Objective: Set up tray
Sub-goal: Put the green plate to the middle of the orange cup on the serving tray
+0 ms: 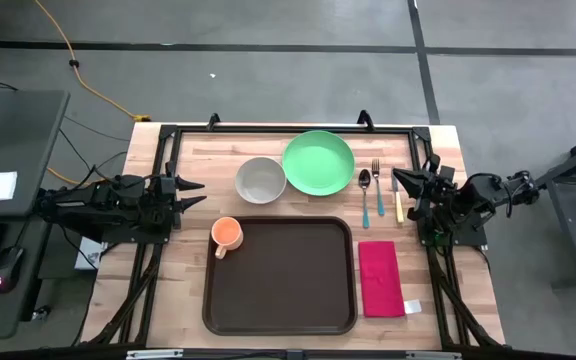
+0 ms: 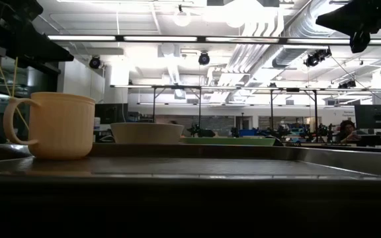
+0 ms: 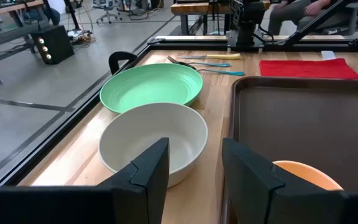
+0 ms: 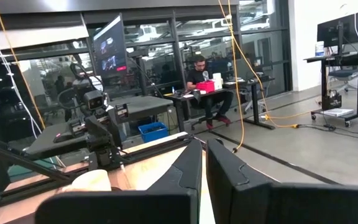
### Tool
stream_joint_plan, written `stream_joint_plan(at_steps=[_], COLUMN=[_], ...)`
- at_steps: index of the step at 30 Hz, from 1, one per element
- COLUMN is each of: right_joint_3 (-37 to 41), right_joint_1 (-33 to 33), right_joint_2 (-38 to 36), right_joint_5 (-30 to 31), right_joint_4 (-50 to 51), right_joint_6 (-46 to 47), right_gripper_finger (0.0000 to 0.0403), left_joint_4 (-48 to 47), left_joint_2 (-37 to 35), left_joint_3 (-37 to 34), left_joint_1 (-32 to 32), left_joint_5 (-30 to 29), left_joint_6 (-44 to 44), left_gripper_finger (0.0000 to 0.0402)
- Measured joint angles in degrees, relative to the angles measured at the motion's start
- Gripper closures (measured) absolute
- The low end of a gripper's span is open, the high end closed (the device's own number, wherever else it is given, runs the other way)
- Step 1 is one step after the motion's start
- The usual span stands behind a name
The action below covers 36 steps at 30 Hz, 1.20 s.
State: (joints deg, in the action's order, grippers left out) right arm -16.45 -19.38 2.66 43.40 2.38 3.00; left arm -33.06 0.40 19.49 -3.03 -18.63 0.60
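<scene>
Left gripper [image 1: 196, 194] waits wide at the table's left edge; right gripper [image 1: 396, 180], closed and empty, at the right edge. From above, the tray [image 1: 279, 275] lies at the front edge, long axis left-right, between both arms, cup [image 1: 226, 234] in its left-rear corner. Left wrist view: bowl [image 3: 152, 142] just ahead, probably easiest

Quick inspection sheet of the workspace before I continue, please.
Surface: light wooden table, black-framed.
Job's things: brown tray holding orange cup; white bowl, green plate, spoon, fork, knife, red napkin all outside it.
Clutter: nothing seen.
Grippers: left gripper fingers open, empty, table's left edge; right gripper shut, empty, over the knife.
Cables: yellow cable on the floor.
Surroundings: side desk, seated person.
</scene>
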Motion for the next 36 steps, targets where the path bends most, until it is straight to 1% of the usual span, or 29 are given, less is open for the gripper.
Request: stream_joint_plan(at_steps=[5,12,15,19,22,25,31,36], right_joint_3=[0.00,0.00,0.00,-0.24,-2.54,-5.97,-14.01,-20.34], right_joint_1=[0.00,0.00,0.00,0.00,0.00,0.00,0.03,1.73], right_joint_2=[1.62,6.51,7.96,10.05,12.33,15.13,20.35,25.24], right_joint_5=[0.89,1.30,1.71,1.70,1.70,1.69,3.63,2.70], right_joint_4=[-0.74,-8.29,-8.72,-11.93,-11.64,-10.98,-2.97,1.37], right_joint_6=[-0.04,-4.50,-4.49,-4.54,-4.84,-7.20,-7.61,-7.39], right_gripper_finger=[0.0402,0.0402,0.0402,0.0402,0.0402,0.0402,0.0402,0.0402], left_joint_4=[0.00,0.00,0.00,0.00,0.00,-0.02,-0.07,-0.07], left_joint_2=[-0.01,-0.02,-0.02,-0.01,0.00,-0.01,0.00,-0.01], left_joint_3=[0.00,0.00,0.02,0.02,0.02,0.02,0.02,0.02], left_joint_1=[0.00,0.00,0.02,0.00,0.01,0.01,0.00,0.00], left_joint_5=[0.00,-0.02,0.01,0.04,0.07,0.09,0.13,0.38], left_joint_6=[-0.02,-0.20,-0.44,-0.44,-0.44,-0.44,-0.44,-0.44], left_gripper_finger=[0.0222,0.0222,0.0222,0.0222,0.0222,0.0222,0.0222,0.0222])
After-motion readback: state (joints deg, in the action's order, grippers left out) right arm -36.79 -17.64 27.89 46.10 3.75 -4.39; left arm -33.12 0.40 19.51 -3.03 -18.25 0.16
